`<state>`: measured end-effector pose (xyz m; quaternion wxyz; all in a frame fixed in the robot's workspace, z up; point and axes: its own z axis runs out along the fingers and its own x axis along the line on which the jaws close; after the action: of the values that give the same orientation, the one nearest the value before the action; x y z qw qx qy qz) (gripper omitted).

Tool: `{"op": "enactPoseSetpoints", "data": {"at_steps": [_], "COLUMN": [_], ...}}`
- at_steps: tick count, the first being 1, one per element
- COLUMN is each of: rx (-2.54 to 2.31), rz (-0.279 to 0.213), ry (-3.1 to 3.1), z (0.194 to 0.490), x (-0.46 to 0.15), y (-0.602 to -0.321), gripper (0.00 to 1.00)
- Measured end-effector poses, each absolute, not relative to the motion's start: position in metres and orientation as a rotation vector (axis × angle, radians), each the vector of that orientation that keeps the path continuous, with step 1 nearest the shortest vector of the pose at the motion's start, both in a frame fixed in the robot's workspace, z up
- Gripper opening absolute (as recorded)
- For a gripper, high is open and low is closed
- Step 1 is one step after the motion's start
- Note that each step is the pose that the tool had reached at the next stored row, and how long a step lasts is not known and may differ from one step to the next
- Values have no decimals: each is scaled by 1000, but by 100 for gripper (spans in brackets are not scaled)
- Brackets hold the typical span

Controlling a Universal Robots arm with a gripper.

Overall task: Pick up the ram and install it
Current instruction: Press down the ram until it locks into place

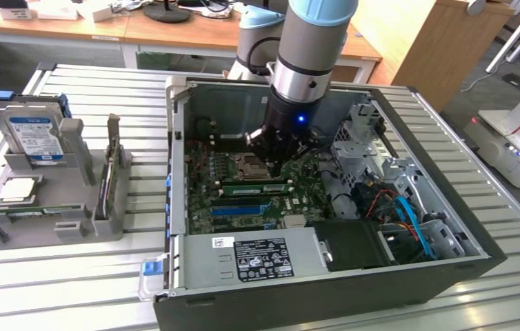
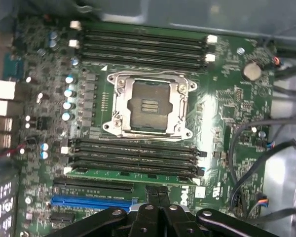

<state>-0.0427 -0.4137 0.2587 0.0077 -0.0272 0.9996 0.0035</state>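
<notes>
exterior view: gripper (image 1: 276,167) low inside the computer case (image 1: 444,227) just beside the cpu socket (image 1: 252,165), over the ram (image 1: 258,186); wrist view: fingers drawn together, holding nothing, ram (image 2: 133,176) seated beside the socket (image 2: 149,106); best pressed evenly, straight down.

Little print can be made out. The black rectangular label (image 1: 262,258) on the grey metal power-supply box (image 1: 241,256) at the open computer case's near edge carries white print and small symbols, too fine to read. Just beside it, toward the exterior view's left, a small white sticker (image 1: 222,242) bears dark marks, also unreadable. The blue-and-white label (image 1: 36,135) on the silver hard drive (image 1: 32,132), well apart from the case, has unreadable lines.
</notes>
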Motion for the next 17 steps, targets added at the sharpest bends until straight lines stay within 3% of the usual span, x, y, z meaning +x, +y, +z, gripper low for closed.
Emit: {"op": "enactPoseSetpoints", "data": {"at_steps": [17], "rx": [105], "rz": [9], "ry": [3124], "z": [259], "x": [-44], "y": [-414], "gripper": [11]}}
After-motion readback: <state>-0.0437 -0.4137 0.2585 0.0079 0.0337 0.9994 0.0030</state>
